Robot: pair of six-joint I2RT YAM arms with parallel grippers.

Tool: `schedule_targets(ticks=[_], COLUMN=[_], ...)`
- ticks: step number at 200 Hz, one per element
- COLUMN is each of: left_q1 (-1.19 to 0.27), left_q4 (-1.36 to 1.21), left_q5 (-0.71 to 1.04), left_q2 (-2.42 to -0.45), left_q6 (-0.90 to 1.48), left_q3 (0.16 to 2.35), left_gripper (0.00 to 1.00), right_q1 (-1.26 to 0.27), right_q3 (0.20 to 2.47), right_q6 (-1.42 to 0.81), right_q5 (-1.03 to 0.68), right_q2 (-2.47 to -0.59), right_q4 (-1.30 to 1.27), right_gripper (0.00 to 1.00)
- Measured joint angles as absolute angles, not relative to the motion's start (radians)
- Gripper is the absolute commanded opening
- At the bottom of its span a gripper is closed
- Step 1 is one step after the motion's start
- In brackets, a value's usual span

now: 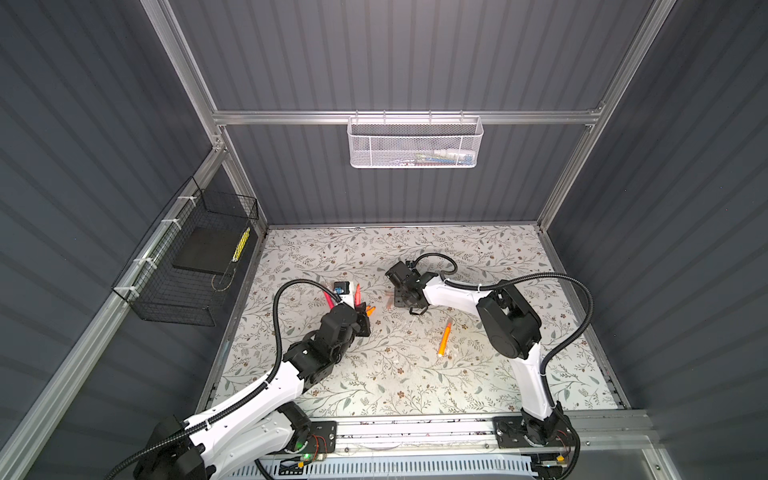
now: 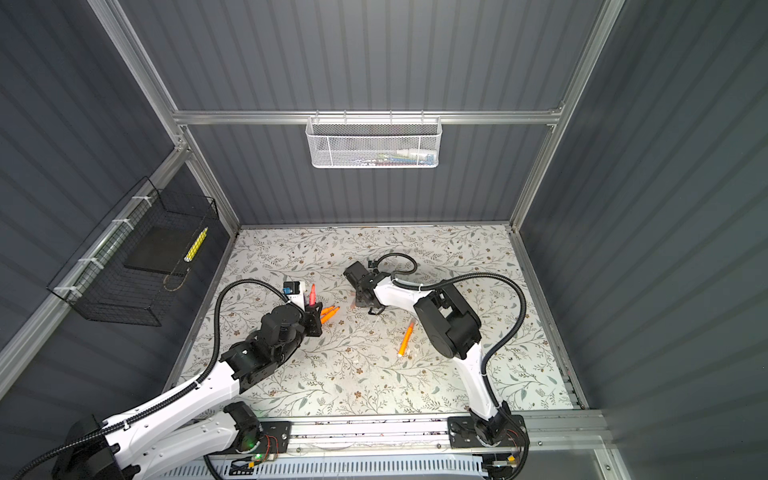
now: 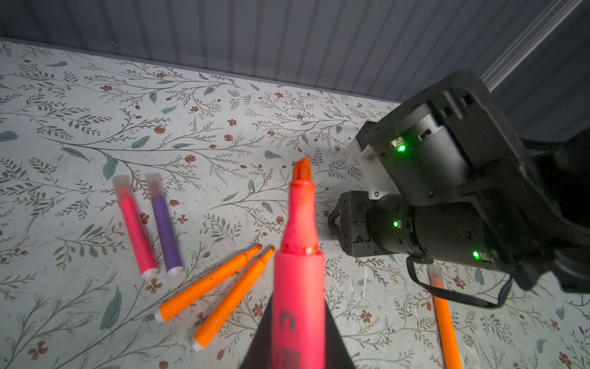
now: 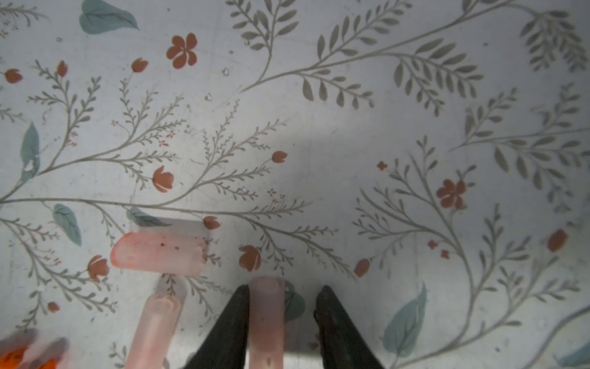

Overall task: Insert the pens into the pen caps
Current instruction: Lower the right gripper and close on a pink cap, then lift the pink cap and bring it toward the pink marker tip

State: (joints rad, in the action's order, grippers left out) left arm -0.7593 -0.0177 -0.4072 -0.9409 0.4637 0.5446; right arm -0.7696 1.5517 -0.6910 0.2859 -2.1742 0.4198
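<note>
loosely spread right end effector (image 4: 284, 289), one finger (image 4: 230, 322) against a pen cap (image 4: 266, 319)

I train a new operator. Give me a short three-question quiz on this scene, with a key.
1. True or false: the left gripper holds a capless pink-red marker pen.
2. Which capped pen lies beside the capped pink marker pen on the floral table? A. slim purple marker pen B. green C. black
3. Fill in: the right gripper's jaws stand ___, a pale pink translucent plastic cap between them.
Key: 1 true; 2 A; 3 open.
</note>
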Motion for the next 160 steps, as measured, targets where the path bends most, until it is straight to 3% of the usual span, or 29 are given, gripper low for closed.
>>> schedule_targets(ticks=[61, 119, 160], left_q1=[-0.759, -0.759, -0.759], left_q4=[-0.018, -0.023, -0.024], left_q5=[-0.400, -0.399, -0.380], left_q2=[-0.941, -0.941, -0.941], left_q6=[0.463, 0.463, 0.462], left_q3=[0.545, 0.545, 0.545], left_gripper=[0.00, 0.00, 0.00], right_q1=[-0.772, -0.772, -0.772], right_q3=[1.572, 1.574, 1.560], right_q6=[-0.693, -0.701, -0.712], right_q5=[0.288, 0.284, 0.281], right_q2=[-2.188, -2.189, -2.183], right_q4=[0.427, 0.426, 0.397], right_gripper=[0.32, 0.14, 0.10])
